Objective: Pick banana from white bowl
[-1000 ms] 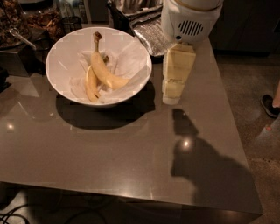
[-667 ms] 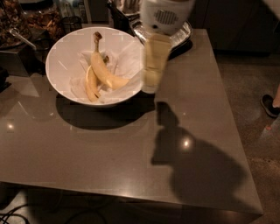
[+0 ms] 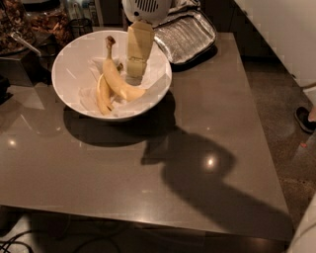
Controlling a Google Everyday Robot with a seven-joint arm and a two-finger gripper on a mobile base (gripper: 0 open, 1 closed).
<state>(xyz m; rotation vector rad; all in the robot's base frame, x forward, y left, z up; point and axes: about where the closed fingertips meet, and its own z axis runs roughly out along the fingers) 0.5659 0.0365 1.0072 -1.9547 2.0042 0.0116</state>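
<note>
Bowl (image 3: 66, 62) sits upper left of frame on a glossy grey-brown table (image 3: 98, 168). It is white, wide and round, lined with crumpled paper (image 3: 155, 84).

Banana (image 3: 117, 78) lies inside the bowl, near its centre. Plump, yellow, gently curved. Its long dark-brown stem points toward the top of the frame, and the blunt end lies toward lower right on the paper. A second banana (image 3: 102, 96), shorter and thinner, lies just left of it. The two touch.

Gripper (image 3: 134, 74), cream-coloured, hangs from a white rounded housing (image 3: 145, 7) at top centre. Its tip is over the bowl, just right of the banana's middle. Contact not discernible, and whether it is open or closed cannot be told. Nothing seen held.

Foil tray (image 3: 185, 34) lies on the table, upper right of the bowl. A dark shadow (image 3: 197, 173) falls across the table, lower centre to right
</note>
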